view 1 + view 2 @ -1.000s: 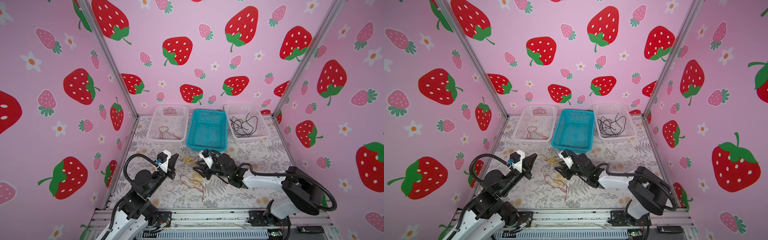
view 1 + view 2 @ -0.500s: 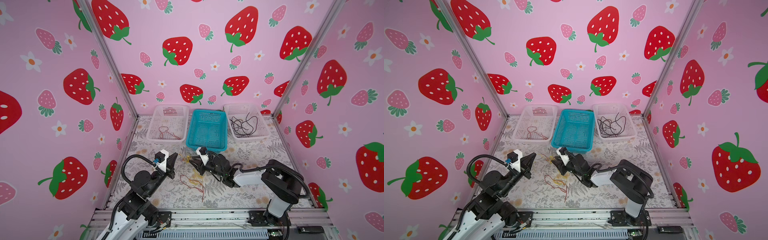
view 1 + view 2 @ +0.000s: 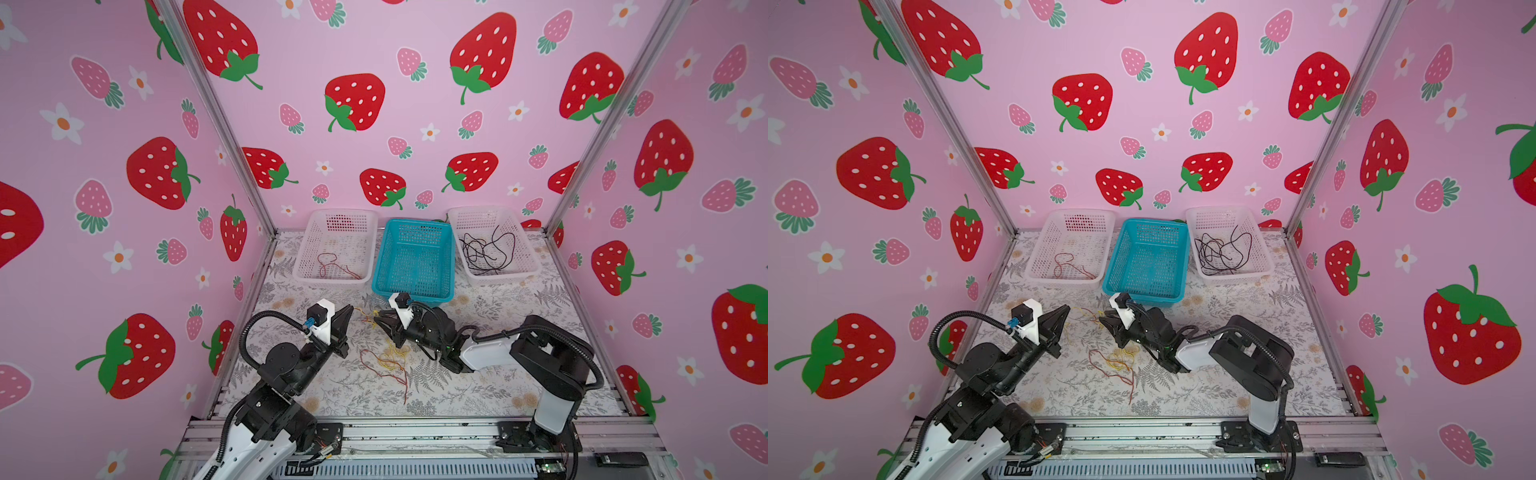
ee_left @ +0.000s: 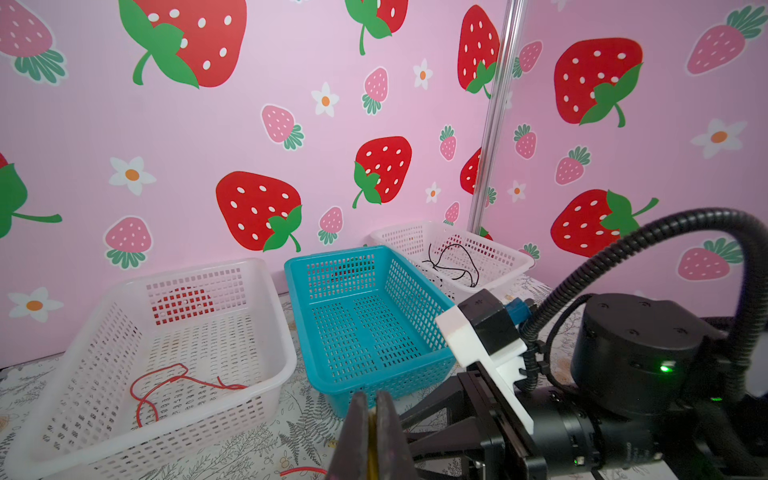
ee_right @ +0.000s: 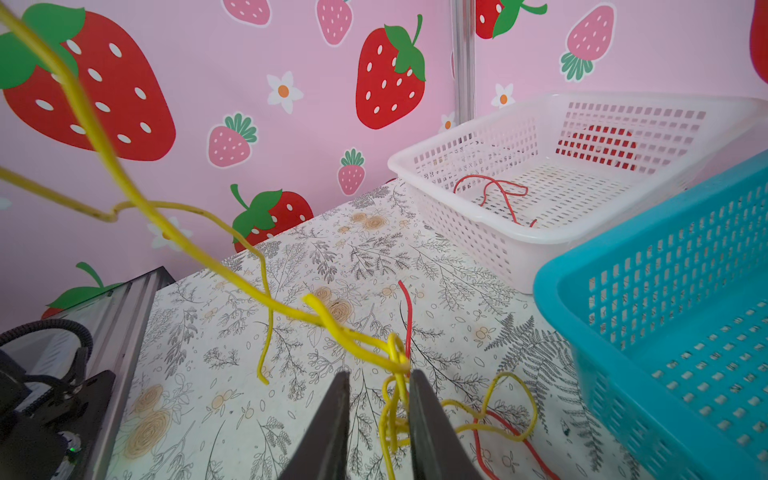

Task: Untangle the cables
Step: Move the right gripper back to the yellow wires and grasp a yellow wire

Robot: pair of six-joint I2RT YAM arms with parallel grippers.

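While the left gripper point(image 4: 372, 401) clamps the yellow cable point(image 5: 322, 311), the right gripper point(image 5: 379, 374) straddles its loops, jaws slightly apart.

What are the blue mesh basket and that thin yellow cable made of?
The blue mesh basket looks like moulded plastic, faintly glossy: even grid of holes, rounded rim. The thin yellow cable is probably plastic-coated wire, smooth; it shows sharp kinks while hanging in air, hinting at a stiff core, though none shows.
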